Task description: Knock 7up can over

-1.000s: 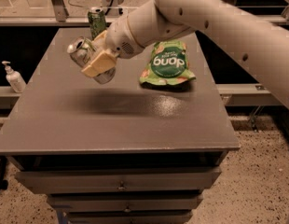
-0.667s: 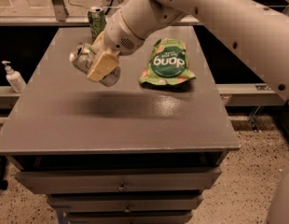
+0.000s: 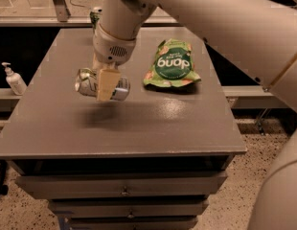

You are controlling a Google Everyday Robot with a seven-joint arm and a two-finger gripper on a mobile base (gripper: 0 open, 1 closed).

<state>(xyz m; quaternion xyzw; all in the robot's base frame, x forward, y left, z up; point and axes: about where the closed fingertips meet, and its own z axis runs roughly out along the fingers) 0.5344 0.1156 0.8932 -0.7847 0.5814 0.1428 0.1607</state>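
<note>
The 7up can (image 3: 86,84), silvery with green marks, lies on its side in the air, a little above the grey table (image 3: 153,123). Its silver top points left. My gripper (image 3: 105,92) hangs from the white arm over the table's left middle and is shut on the can, with a beige finger (image 3: 107,83) across its front. The can's shadow falls on the table just below it. The can's right end sticks out past the finger.
A green snack bag (image 3: 171,65) lies flat on the table right of the gripper. A darker green can (image 3: 95,17) stands at the table's back left, partly behind the arm. A soap bottle (image 3: 13,79) stands on a ledge to the left. Drawers (image 3: 124,190) are below the tabletop.
The gripper with the can has moved toward the table's front and lower, and the wrist now points more straight down. The bag and the green can have not moved.
</note>
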